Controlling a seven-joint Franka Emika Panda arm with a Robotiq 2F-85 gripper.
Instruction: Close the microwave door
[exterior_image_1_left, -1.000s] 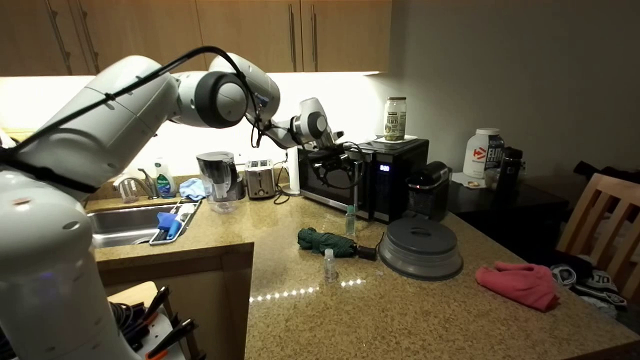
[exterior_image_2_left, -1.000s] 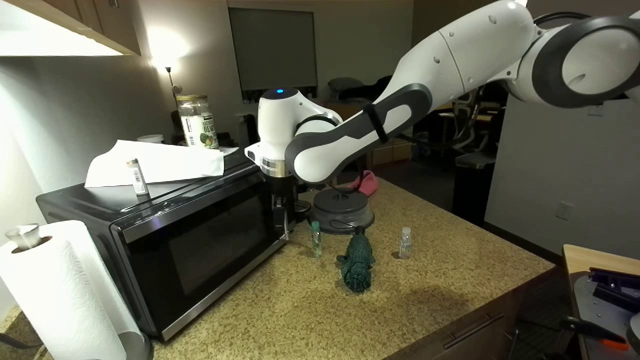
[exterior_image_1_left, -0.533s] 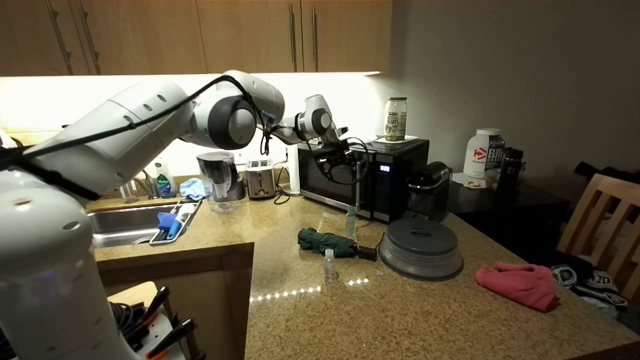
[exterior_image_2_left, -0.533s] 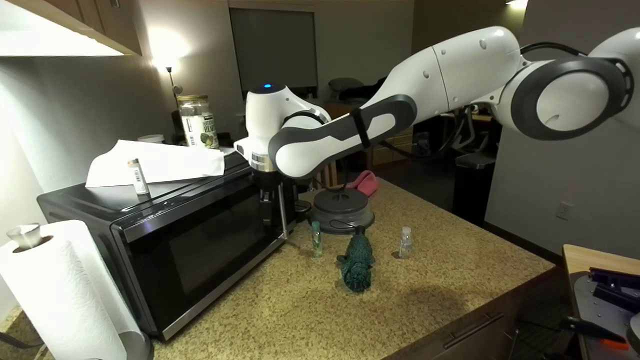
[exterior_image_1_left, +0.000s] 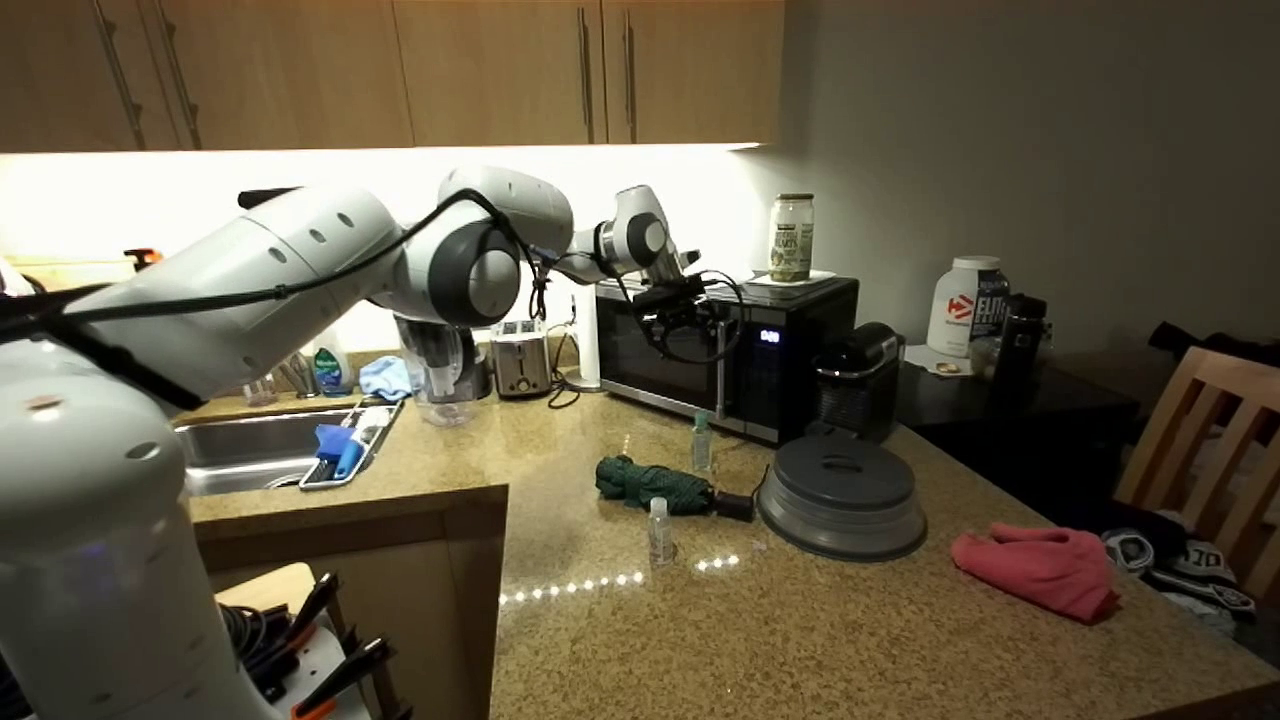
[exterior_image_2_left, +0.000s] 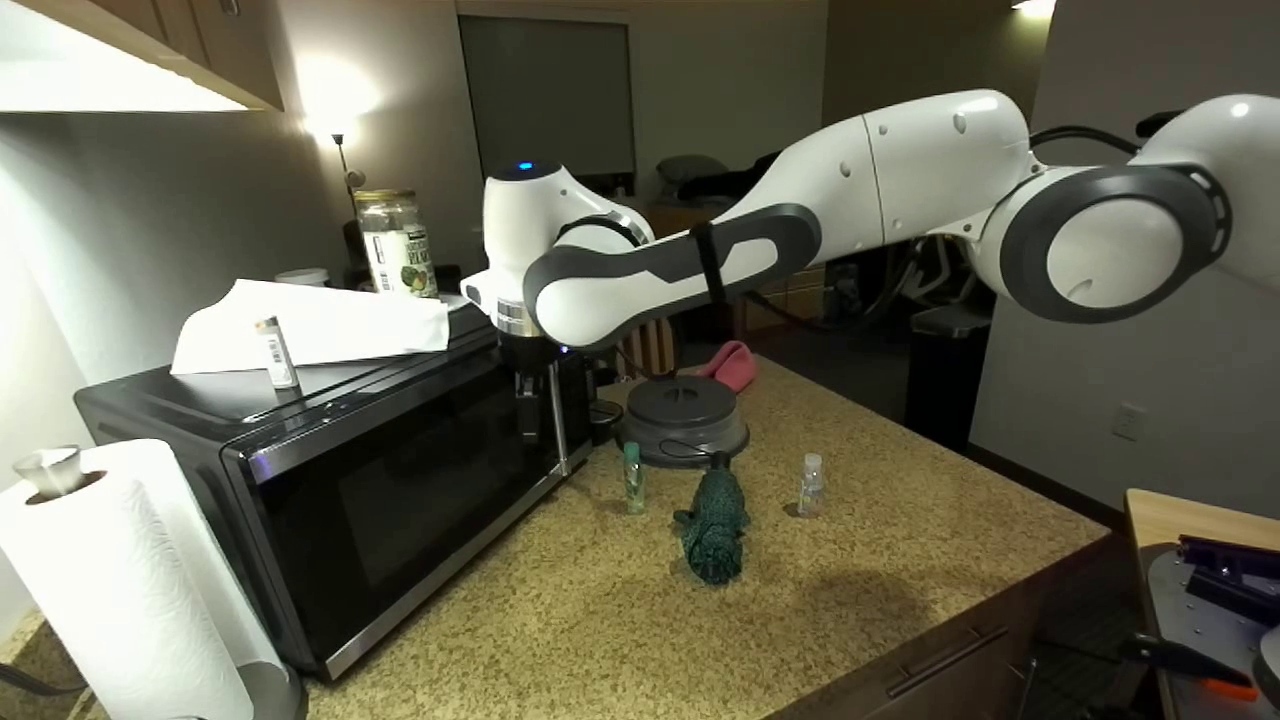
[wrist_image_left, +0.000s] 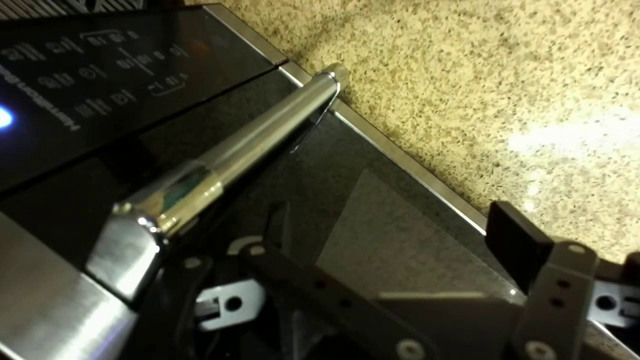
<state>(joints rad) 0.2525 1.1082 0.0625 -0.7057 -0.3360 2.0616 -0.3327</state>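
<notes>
- Black and glossy, the microwave door (exterior_image_2_left: 410, 510) sits on the front of the microwave (exterior_image_1_left: 765, 385), its edge looking level with the control panel (wrist_image_left: 100, 75). We judge the closing done or all but done; whether it has latched, we cannot tell. Perhaps a last press and backing away are left.
- Just off the microwave's front, beside the smooth metal bar handle (wrist_image_left: 260, 131), the jaws stand wide apart, holding nothing; whether they touch the door, we cannot tell.
- Farther out before the microwave we see a slim, translucent green-capped bottle (exterior_image_2_left: 634, 480).
- Next out from the microwave lies a knobbly dark green bundle (exterior_image_2_left: 715, 525), perhaps a folded umbrella.
- Farther still from the microwave, on the speckled surface (exterior_image_2_left: 930, 560), stands a small clear bottle (exterior_image_2_left: 810, 488).
</notes>
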